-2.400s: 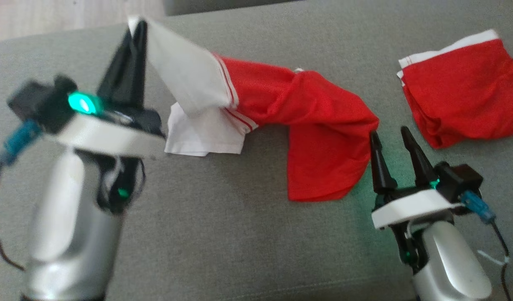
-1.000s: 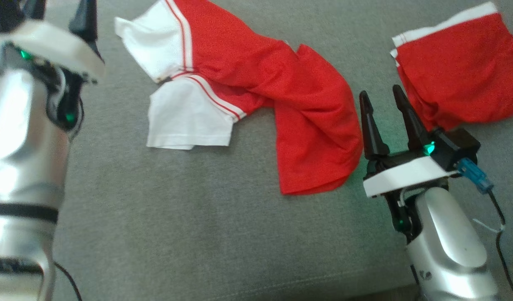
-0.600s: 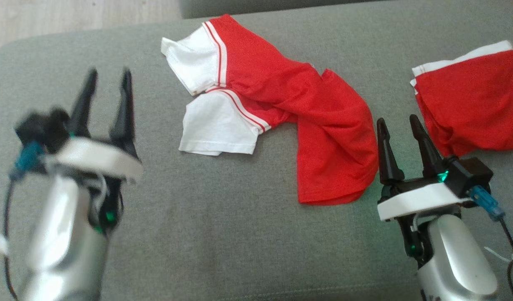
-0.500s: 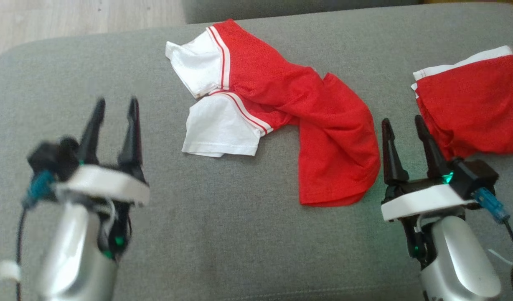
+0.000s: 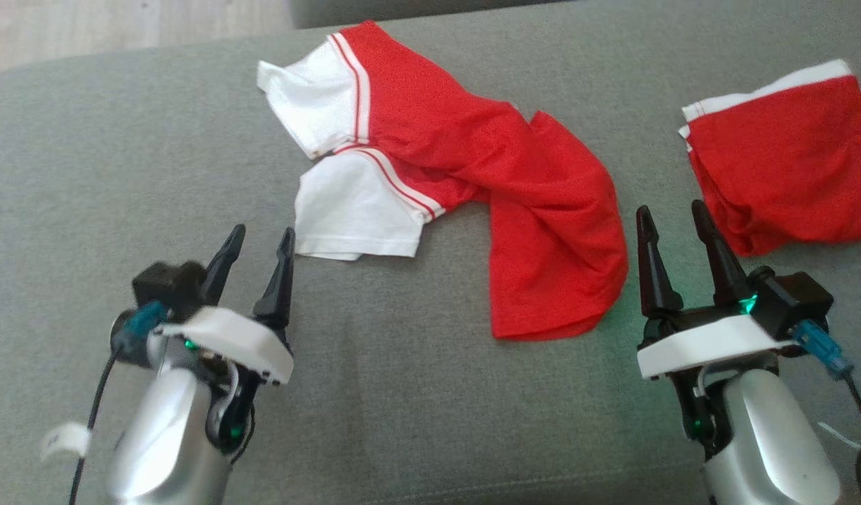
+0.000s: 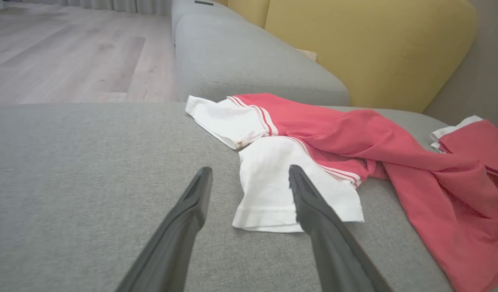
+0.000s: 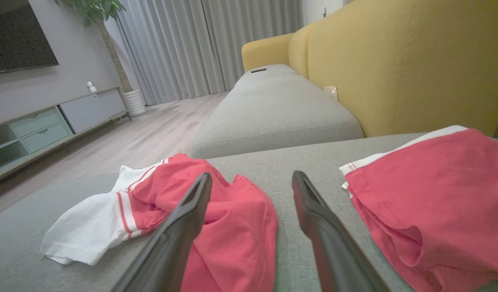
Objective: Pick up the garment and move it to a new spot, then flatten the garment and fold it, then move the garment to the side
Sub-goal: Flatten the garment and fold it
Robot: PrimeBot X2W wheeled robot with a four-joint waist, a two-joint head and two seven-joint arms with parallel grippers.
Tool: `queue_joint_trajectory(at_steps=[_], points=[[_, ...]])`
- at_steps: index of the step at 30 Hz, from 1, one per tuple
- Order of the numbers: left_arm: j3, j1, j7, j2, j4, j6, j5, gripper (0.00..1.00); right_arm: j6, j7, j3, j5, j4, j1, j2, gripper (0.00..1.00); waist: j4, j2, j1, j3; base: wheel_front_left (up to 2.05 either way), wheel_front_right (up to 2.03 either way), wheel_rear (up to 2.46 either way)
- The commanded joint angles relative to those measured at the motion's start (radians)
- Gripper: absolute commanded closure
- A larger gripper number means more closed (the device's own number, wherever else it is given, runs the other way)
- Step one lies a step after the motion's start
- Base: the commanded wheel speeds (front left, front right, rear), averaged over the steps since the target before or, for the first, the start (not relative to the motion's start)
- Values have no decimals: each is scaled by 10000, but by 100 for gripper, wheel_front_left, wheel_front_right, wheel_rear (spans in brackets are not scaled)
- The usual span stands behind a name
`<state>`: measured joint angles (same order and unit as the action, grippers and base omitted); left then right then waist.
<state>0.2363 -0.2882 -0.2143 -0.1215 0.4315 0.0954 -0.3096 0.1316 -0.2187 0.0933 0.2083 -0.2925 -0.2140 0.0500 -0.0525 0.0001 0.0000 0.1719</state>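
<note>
Garment: we see the red-and-white garment (image 5: 472, 161) lying crumpled on the grey cushion (image 5: 402, 407).
Left gripper (image 5: 262, 230): we have it spread wide and empty, near the white sleeve.
Right gripper (image 5: 669, 207): we have it spread wide and empty, beside the red hem.

No lettering, number or brand can be read on the garment (image 5: 472, 154) or elsewhere.

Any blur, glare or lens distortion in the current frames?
Head view: mostly sharp, green LED tint on the cushion beside the right gripper. Left wrist view: garment crisp but pinkish; left gripper slightly soft near the bottom edge. Right wrist view: dim room, wide-angle stretch at edges, no glare.
</note>
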Motion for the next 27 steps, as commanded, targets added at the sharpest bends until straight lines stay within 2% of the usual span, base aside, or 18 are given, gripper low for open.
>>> queue_joint_trajectory(at_steps=[1,11,21,22,23,27], points=[[-265,-699,79,-206,-106,48,-25,0,-9,6,247,-13,383,-242,3,0,-146,-1,0,154,0,0,0],[92,-1848,848,-411,2148,169,-106,0,-9,-12,359,-5,380,-363,3,0,-688,-1,0,661,0,0,0],[260,-2467,621,-415,3428,232,-288,0,-9,-60,298,-28,333,-419,3,0,-887,-1,0,885,0,0,0],[291,-2512,580,-387,3495,253,-359,30,-9,-60,281,-36,322,-418,3,0,-883,-1,0,894,0,0,0],[329,-2555,523,-371,3550,272,-419,99,-9,-60,265,-43,310,-415,3,0,-877,-1,0,900,0,0,0],[453,-2683,189,-344,3659,314,-606,100,-9,-61,222,-75,257,-388,3,0,-812,-1,0,866,0,0,0]])
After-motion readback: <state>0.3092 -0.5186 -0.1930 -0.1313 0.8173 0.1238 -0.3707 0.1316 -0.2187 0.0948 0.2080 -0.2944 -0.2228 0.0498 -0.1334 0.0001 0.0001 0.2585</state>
